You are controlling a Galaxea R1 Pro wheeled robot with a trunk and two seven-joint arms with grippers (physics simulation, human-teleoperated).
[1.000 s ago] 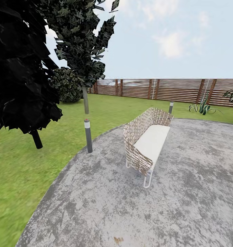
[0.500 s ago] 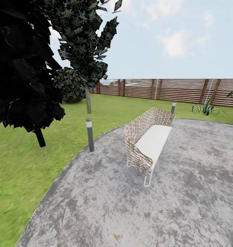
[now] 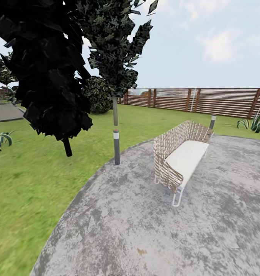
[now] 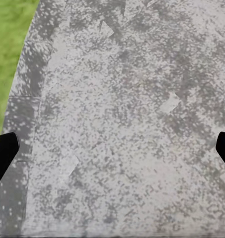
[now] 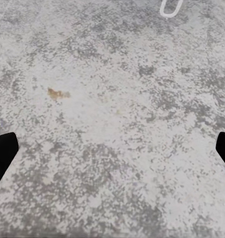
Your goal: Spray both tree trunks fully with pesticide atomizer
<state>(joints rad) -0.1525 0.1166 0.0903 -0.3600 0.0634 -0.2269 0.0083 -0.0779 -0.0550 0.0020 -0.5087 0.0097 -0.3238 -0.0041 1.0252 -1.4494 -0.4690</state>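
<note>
The garden lawn spreads wide and green at the head view's left, ringed at the back by a brown slatted fence. A round patch of grey stone paving takes up the foreground, its curved edge meeting the grass.

Two dark, thin-stemmed leafy trees stand on the lawn just beyond that edge, with a round bush behind them. A woven bench sits on the paving toward its far edge, and a short bollard stands at the paving's rim.

The atomizer and the thick-trunked trees are not in sight here.

The left hand and right hand both hang over bare paving, fingertips spread wide at the frame edges, holding nothing.

An atomizer is probably light, rigid plastic and somewhat slick; gripping its neck below the trigger would likely be steadiest.
</note>
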